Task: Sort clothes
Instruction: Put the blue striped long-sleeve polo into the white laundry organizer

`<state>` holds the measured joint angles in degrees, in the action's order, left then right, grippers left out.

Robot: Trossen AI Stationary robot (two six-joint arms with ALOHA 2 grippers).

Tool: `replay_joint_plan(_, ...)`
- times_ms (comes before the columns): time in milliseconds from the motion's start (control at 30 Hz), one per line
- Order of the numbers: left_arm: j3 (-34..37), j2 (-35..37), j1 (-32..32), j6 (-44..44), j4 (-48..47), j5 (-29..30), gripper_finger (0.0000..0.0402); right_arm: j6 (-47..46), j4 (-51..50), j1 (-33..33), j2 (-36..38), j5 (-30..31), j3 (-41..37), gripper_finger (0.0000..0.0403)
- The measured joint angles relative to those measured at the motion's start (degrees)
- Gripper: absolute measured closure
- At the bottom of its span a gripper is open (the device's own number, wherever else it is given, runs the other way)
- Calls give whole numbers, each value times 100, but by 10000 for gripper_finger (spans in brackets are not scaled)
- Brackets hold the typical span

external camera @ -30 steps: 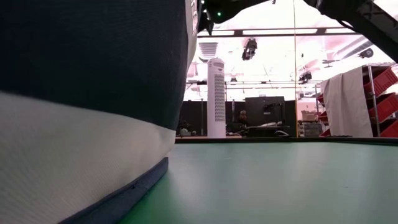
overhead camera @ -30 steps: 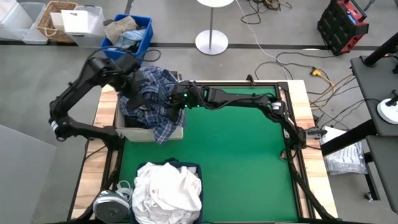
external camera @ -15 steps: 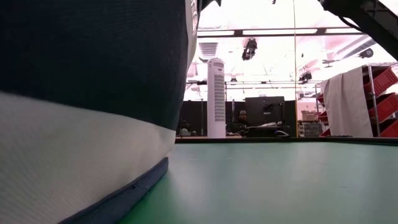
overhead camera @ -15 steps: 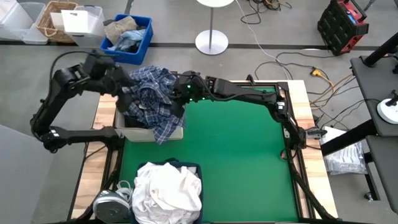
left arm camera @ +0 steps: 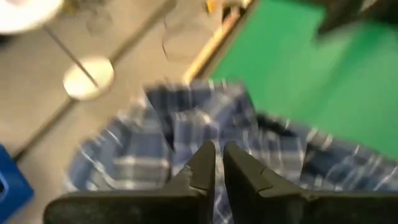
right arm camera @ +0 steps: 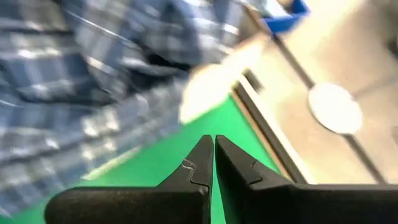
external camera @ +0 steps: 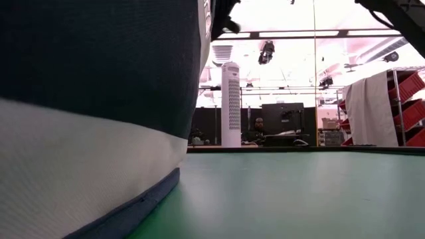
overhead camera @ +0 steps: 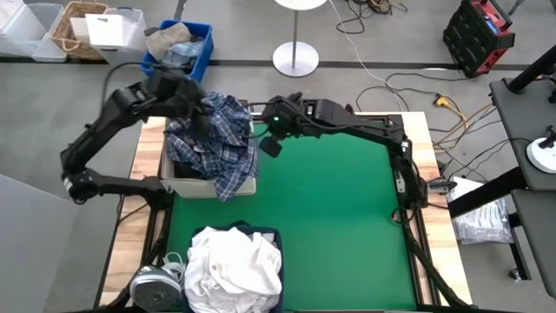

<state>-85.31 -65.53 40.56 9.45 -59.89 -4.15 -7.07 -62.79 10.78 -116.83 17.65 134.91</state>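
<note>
A blue-and-white plaid shirt [overhead camera: 213, 143] lies heaped in a pale bin [overhead camera: 187, 187] at the table's far left, and one end of it [overhead camera: 230, 184] hangs over the bin's near right wall. My left gripper [left arm camera: 214, 163] is shut just above the heap's far part [overhead camera: 205, 113], with no cloth showing between its fingers. My right gripper [right arm camera: 214, 152] is shut over the green mat [overhead camera: 271, 144], just right of the bin and clear of the shirt. White clothes [overhead camera: 234, 265] fill a dark-rimmed bin at the near edge. My left gripper points down at the top of the plaid shirt [left arm camera: 186, 134] with its fingers shut. I cannot tell whether the fingertips touch the cloth.
Off the table's far left corner stands a blue crate [overhead camera: 178, 48] holding a tan and pale-blue bundle. A round lamp base [overhead camera: 295, 59] stands on the floor behind the table. The green mat [overhead camera: 330, 217] lies bare to the right. In the low view a navy and white bin wall [external camera: 93, 113] blocks the left half.
My right gripper has drawn back from the plaid shirt toward the table's right and now hangs over the mat. My left arm swung out toward the left edge, then came back over the shirt. The shirt's far right part has bunched up and settled in the bin.
</note>
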Motion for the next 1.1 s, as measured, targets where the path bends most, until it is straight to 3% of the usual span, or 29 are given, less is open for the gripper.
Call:
replay_joint_plan(233, 425, -575, 15, 139, -1029, 191, 399, -225, -605, -78, 388, 677, 0, 394)
replay_joint_plan(467, 1348, -873, 21, 94, -367, 198, 401, -238, -589, -77, 467, 1185, -4, 394)
replay_joint_plan(800, 1958, -1272, 24, 12, -264, 167, 401, -243, -587, -76, 467, 1207, -5, 394)
replay_joint_plan(1100, 2021, -1769, 32, -120, -198, 177, 401, -340, -584, -76, 467, 1209, -9, 394)
